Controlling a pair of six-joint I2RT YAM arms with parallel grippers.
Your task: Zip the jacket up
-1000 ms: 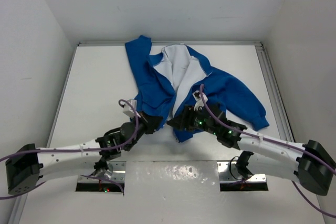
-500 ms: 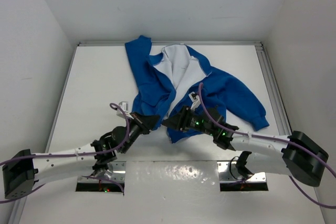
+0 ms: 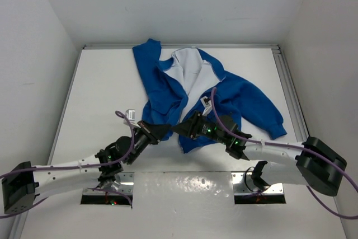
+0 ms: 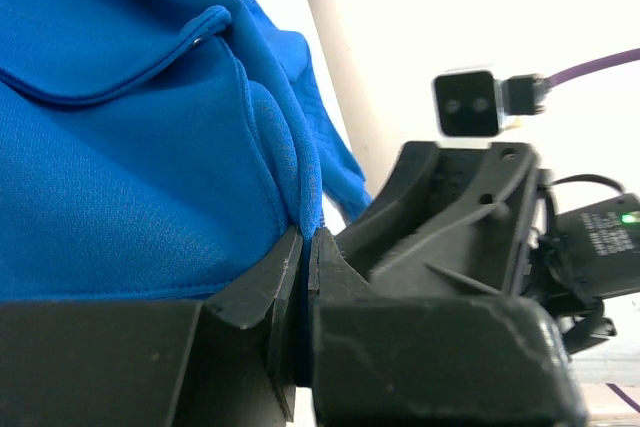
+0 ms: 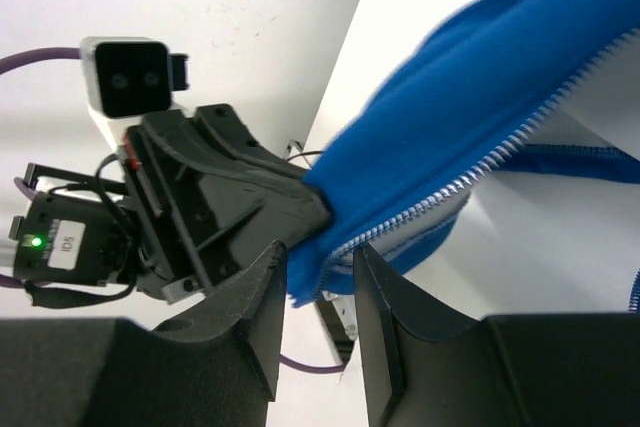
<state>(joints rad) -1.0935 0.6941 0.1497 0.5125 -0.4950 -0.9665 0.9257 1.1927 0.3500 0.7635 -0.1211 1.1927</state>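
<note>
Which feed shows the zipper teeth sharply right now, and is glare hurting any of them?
Right wrist: zipper teeth on the jacket are crisp, no glare. Left wrist: fabric weave sharp, background blown out white, no teeth visible. Top external: evenly lit, glare only on the metal strip between the bases; teeth too small to resolve.

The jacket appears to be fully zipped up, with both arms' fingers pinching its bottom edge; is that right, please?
Not quite: the jacket is unzipped, lying open with its white lining showing, as the top external view shows. The left fingers do pinch its bottom edge; the right fingers are still closing on it.
</note>
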